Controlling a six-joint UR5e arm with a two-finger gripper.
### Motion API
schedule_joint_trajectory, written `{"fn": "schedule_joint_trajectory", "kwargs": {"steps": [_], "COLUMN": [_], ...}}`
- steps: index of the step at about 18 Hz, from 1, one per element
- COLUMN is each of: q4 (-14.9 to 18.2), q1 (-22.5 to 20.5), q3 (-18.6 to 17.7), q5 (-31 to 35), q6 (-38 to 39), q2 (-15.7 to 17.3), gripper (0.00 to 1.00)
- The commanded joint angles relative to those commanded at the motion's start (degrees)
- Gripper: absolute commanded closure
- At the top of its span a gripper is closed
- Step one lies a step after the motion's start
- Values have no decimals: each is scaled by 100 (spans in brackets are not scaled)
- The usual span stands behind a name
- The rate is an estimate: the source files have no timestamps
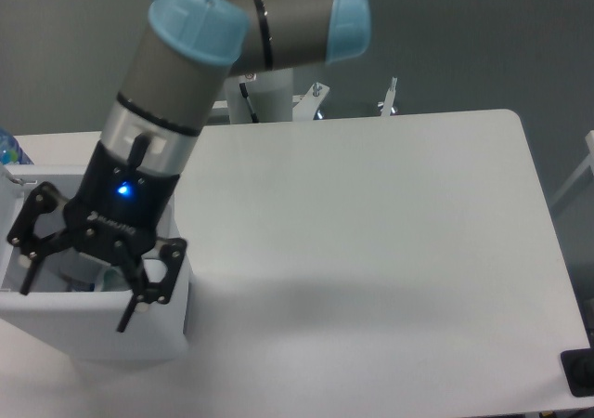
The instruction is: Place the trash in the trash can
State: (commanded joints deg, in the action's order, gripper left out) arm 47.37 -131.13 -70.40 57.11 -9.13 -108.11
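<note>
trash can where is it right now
The trash can sits at the lower-left of the camera view, on the left end of the white table, directly under the gripper, whose open fingers straddle its rim.

Bottle [82, 274] inside white trash can [102, 330]

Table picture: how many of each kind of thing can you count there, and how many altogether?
Table: 1
Trash can: 1
Gripper, open over the can: 1
Bottle, partly hidden inside the can: 1
Blue thing at the left edge, too cut off to name: 1
Total: 5
</note>
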Motion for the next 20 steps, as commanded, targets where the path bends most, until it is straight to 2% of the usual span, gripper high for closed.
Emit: {"fn": "schedule_joint_trajectory", "kwargs": {"steps": [5, 8, 13, 17, 20], "q4": [9, 26, 149, 649, 712], "q1": [-220, -518, -800, -1081, -1169], "q3": [-9, -18, -377, -457, -457], "q5": [1810, 2294, 3173, 3280, 3298], "q6": [-843, -1124, -2600, -3637, -3859], "q2": [194, 246, 404, 528, 528], "gripper": [0, 0, 0, 0, 0]}}
